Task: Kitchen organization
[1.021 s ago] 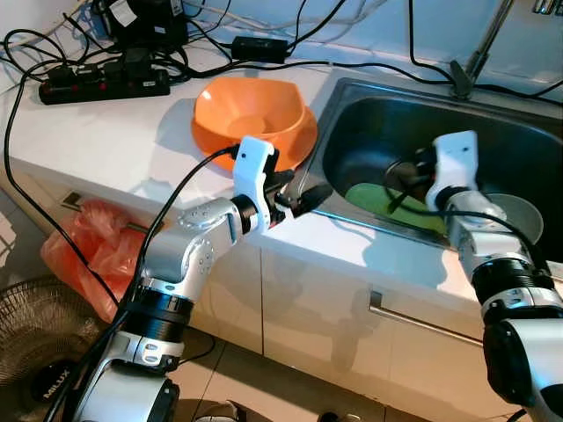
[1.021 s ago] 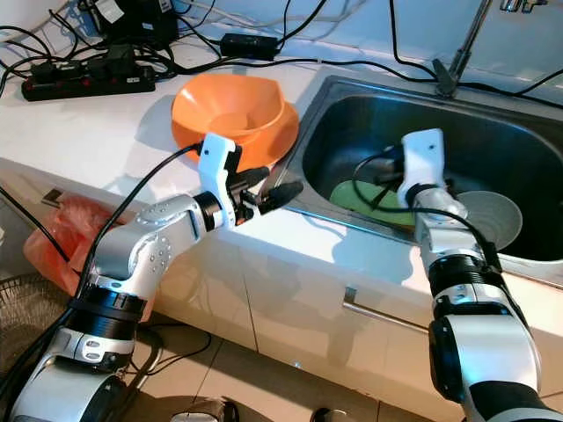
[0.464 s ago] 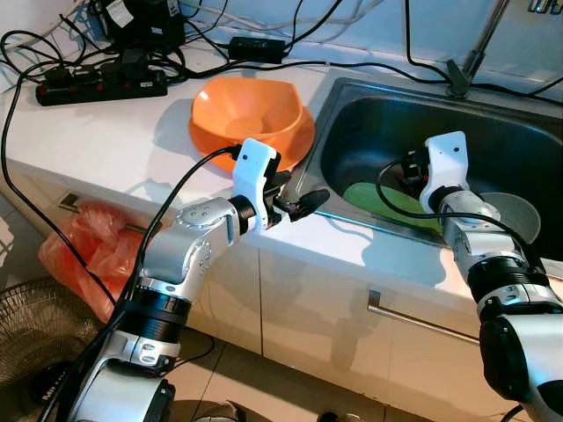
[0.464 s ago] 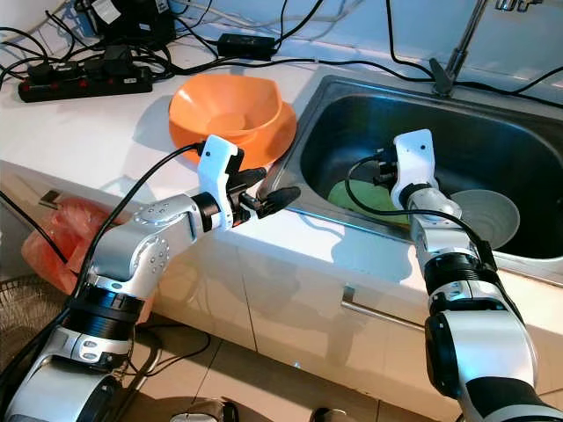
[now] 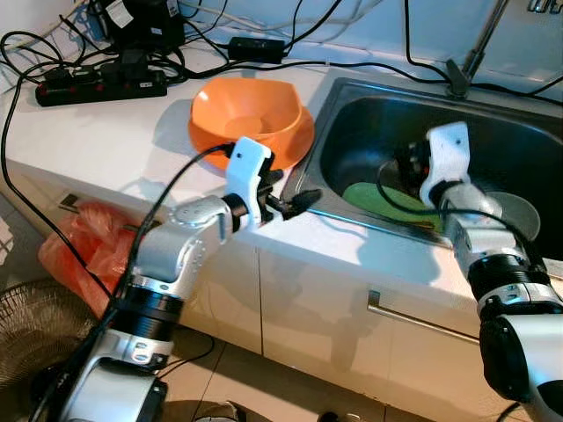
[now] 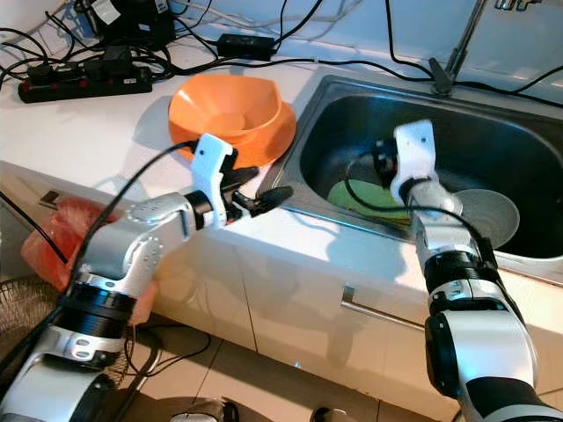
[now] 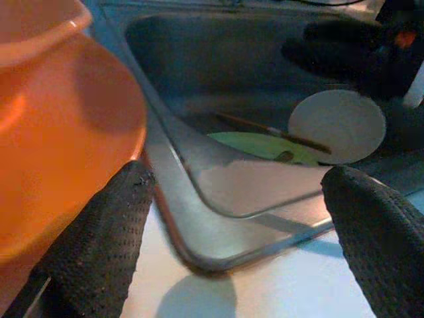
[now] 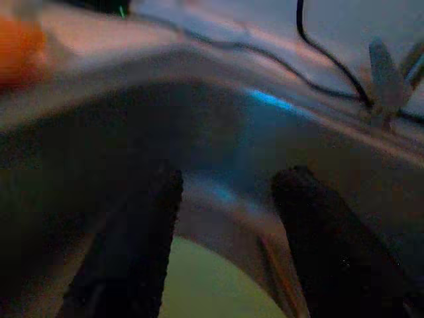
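An orange bowl [image 5: 251, 119] sits on the white counter beside the steel sink [image 5: 352, 105]. Inside the sink lie a green plate [image 5: 387, 200] with a brown stick [image 7: 271, 129] across it and a pale round bowl [image 5: 521, 215]. My left gripper [image 5: 290, 198] hovers over the counter edge between the orange bowl and the sink's near left corner, open and holding nothing; its fingers [image 7: 99, 245] frame the sink rim. My right gripper [image 5: 403, 167] hangs inside the sink just above the green plate [image 8: 212, 285], open with nothing between its fingers [image 8: 132, 245].
Power strips and tangled black cables [image 5: 101, 83] crowd the counter's back left. A faucet [image 5: 466, 66] rises behind the sink. Below the counter are a red plastic bag [image 5: 84, 246], a floor fan [image 5: 31, 338] and a cabinet handle [image 5: 422, 321].
My right gripper has risen slightly inside the sink above the green plate. My left arm has drawn back a little to the left. Nothing has been picked up.
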Controlling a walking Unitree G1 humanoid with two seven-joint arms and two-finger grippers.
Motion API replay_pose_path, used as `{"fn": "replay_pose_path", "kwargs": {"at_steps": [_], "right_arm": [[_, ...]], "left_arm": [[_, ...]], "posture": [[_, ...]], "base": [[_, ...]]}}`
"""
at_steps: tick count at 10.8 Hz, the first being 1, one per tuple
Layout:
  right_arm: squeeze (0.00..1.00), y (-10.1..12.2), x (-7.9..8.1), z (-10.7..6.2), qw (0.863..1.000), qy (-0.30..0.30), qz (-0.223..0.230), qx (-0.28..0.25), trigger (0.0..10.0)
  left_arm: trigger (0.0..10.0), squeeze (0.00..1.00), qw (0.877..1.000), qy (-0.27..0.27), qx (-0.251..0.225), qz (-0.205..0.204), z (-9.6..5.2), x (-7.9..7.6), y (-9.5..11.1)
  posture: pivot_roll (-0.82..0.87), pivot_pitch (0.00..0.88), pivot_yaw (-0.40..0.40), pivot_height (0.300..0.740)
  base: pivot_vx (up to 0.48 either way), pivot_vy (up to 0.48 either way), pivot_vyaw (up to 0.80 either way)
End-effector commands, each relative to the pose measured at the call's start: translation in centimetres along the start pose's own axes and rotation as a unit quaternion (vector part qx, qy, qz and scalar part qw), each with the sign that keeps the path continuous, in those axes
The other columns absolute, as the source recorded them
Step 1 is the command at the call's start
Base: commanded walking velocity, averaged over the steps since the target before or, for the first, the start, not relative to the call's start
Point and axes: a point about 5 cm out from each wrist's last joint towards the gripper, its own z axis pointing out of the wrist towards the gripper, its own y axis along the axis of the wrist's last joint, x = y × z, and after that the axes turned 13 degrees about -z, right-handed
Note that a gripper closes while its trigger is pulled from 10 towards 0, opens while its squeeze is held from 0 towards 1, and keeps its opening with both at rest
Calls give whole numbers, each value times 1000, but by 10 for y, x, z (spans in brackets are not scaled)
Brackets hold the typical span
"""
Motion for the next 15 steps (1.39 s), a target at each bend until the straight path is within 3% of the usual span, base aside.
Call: {"fn": "replay_pose_path", "kwargs": {"at_steps": [1,2,3,4,6,9,10,13,15], "right_arm": [[1000,13,0,1,999,3,21,-30,10000],[1000,21,2,1,998,7,30,-50,10000],[463,46,12,-4,990,27,74,-117,10000],[0,56,19,-9,985,43,92,-142,10000],[0,77,39,-25,970,94,123,-186,10000],[0,86,67,-59,944,209,146,-212,10000],[0,87,71,-65,940,224,147,-209,10000],[0,90,72,-82,934,259,140,-203,10000],[0,85,74,-88,937,263,132,-189,10000]], "left_arm": [[10000,243,998,-3,-30,49,-4,-5,17],[10000,220,996,7,-54,69,-7,-5,27],[10000,98,984,55,-137,98,-17,2,59],[10000,98,977,84,-159,119,-22,9,70],[10000,94,962,138,-153,177,-30,32,82],[10000,75,956,171,-90,222,-39,68,83],[10000,0,956,162,-78,232,-39,74,84],[10000,0,952,137,-36,272,-36,86,86],[10000,0,955,125,-30,267,-27,85,82]], "posture": [[139,85,18,740],[139,86,17,740],[139,86,12,740],[139,85,12,740],[138,82,12,740],[135,91,20,740],[128,91,19,740],[108,102,26,740],[103,108,27,740]], "base": [[0,0,0],[0,0,0],[0,0,0],[0,0,0],[0,0,0],[0,0,0],[0,0,0],[0,0,0],[0,0,0]]}}
